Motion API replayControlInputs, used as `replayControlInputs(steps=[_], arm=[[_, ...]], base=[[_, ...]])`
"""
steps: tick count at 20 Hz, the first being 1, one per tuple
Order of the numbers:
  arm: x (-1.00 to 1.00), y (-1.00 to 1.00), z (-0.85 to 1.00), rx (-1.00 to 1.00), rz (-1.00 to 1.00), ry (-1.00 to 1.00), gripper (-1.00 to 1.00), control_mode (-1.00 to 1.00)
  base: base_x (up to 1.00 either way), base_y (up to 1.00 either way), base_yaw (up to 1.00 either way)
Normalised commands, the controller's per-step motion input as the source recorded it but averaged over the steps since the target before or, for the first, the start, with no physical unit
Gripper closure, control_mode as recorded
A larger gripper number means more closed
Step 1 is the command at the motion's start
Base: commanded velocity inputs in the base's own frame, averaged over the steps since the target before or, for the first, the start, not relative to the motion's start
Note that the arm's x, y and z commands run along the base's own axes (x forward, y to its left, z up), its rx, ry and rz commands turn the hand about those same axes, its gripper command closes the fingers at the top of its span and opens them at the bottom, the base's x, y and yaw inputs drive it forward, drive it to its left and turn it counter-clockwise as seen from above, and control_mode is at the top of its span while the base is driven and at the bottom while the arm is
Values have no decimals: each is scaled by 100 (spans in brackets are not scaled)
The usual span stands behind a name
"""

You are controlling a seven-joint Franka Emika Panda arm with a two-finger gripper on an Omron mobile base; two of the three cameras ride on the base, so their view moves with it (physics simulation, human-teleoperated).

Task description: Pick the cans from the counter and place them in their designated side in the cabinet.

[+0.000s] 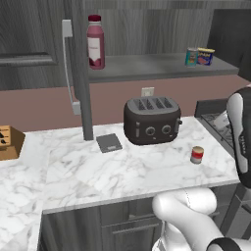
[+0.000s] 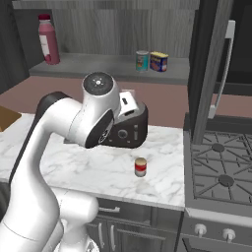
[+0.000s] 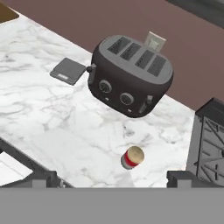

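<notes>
So, one of the cans is already up: the teal can (image 1: 190, 57) stands on the cabinet shelf (image 1: 147, 68) just beside the blue tin (image 1: 205, 56), at the shelf's right end, with the dark-red bottle (image 1: 95, 41) well apart at the left. The red can (image 3: 133, 157) is still upright on the worktop (image 3: 57, 113), in front of the toaster (image 3: 130, 75) and off toward the stove (image 3: 210, 144) side, nothing touching it. My end effector (image 3: 112, 177) is released, fingers spread wide and empty, hovering above the worktop's front edge with the red can in line between the two finger tips (image 3: 43, 177) but well below them. I read this as the reach step for the second can: approach started, no contact yet. Next move calls for dropping down over the can, centred on its tan top, low enough that the pads take the side wall, then clenching. Clearance looks fine; the toaster sits behind and the small scale (image 3: 68, 70) is well off to the side. After that, lift high enough to clear the open cabinet door (image 1: 81, 73) and shelf lip.
</notes>
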Motion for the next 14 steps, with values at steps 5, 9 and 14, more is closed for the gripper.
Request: replayControlInputs(steps=[5,9,14], arm=[[1,0,0,0,0,3,-100,-100],[-7,-2,-5,1,-4,0,-100,-100],[0,-1,-18,2,-19,0,-100,-100]], base=[[0,0,0],[0,0,0],[0,0,0]])
